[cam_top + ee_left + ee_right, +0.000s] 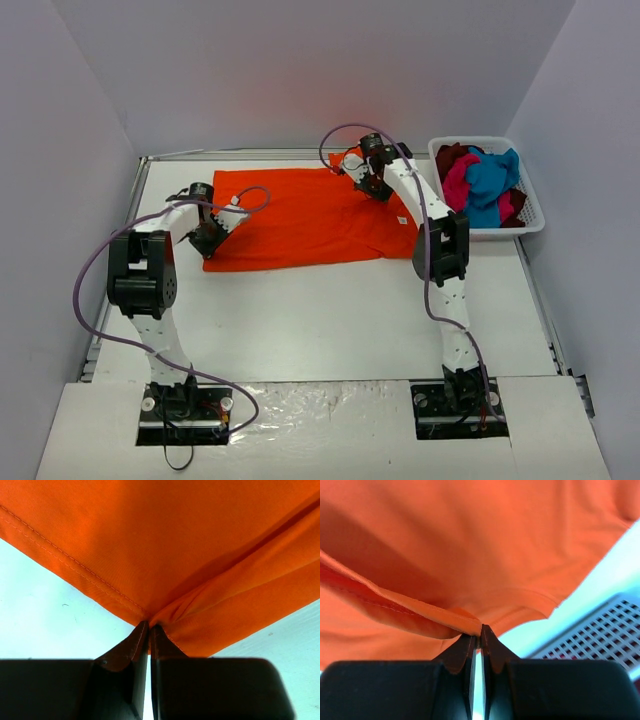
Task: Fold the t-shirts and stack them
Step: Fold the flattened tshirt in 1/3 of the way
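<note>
- The left arm [140,270] bent toward the left edge of the table [300,320]; the left gripper [149,627] pinched tight on the orange t-shirt [300,215].
- The right arm [440,245] stretched far; the right gripper [480,630] clamped likewise.

The soft cloth t-shirt [300,225] is showing plain bright orange; teal-blue, magenta-pink and dark red shirts [488,185] are showing in the white lattice plastic basket [497,234].

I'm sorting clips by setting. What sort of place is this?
Likely a robotics lab test cell, not a home: plain pale walls box in a white table, the left gripper and right gripper pinch a bright orange cloth t-shirt, and a white plastic basket holds more shirts.
</note>
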Robot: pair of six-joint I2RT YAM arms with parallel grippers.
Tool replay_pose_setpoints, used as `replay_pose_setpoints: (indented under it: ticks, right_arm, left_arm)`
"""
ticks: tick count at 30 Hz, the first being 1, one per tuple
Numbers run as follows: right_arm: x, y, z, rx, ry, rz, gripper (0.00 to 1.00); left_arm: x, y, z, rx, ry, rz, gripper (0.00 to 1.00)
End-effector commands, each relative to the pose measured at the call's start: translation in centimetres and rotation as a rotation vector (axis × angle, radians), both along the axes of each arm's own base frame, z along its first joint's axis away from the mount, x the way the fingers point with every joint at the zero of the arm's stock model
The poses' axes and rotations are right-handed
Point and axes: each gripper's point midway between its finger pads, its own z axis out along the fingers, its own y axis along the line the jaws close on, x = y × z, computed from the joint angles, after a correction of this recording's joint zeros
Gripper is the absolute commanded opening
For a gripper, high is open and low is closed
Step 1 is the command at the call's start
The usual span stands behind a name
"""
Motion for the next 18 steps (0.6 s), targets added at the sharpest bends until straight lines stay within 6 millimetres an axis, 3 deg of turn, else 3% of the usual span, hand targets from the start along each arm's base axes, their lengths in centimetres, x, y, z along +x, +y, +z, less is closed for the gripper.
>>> replay_pose_setpoints:
  ticks: [1,7,11,12,14,17,18]
  right_arm:
    - [-0.3,-0.8,5.0,0.041,-0.069,-0.021,0.00]
    - [-0.2,-0.8,4.8,0.044,-0.064,-0.021,0.00]
    - [0.0,-1.0,3.0,0.021,-0.041,-0.034,0.00]
    - [0.1,-1.0,2.7,0.019,-0.035,-0.033,0.00]
    - [0.3,-0.8,1.9,0.020,-0.027,-0.035,0.00]
    - [1.0,-0.5,1.1,0.029,-0.033,-0.046,0.08]
    - [1.2,-0.5,0.9,0.025,-0.037,-0.052,0.22]
  left_arm:
    - [-1.4,1.0,-0.8,0.033,0.076,0.003,0.02]
    - [-1.4,0.8,-0.9,0.024,0.077,0.010,0.07]
    - [-1.4,0.8,-1.1,0.022,0.081,0.013,0.22]
    - [-1.5,0.7,-1.1,0.023,0.084,0.012,0.30]
    - [-1.5,0.8,-1.3,0.023,0.084,0.015,0.33]
    - [-1.2,1.0,-1.3,0.033,0.070,0.029,0.36]
    - [-1.1,1.1,-1.2,0.036,0.068,0.036,0.37]
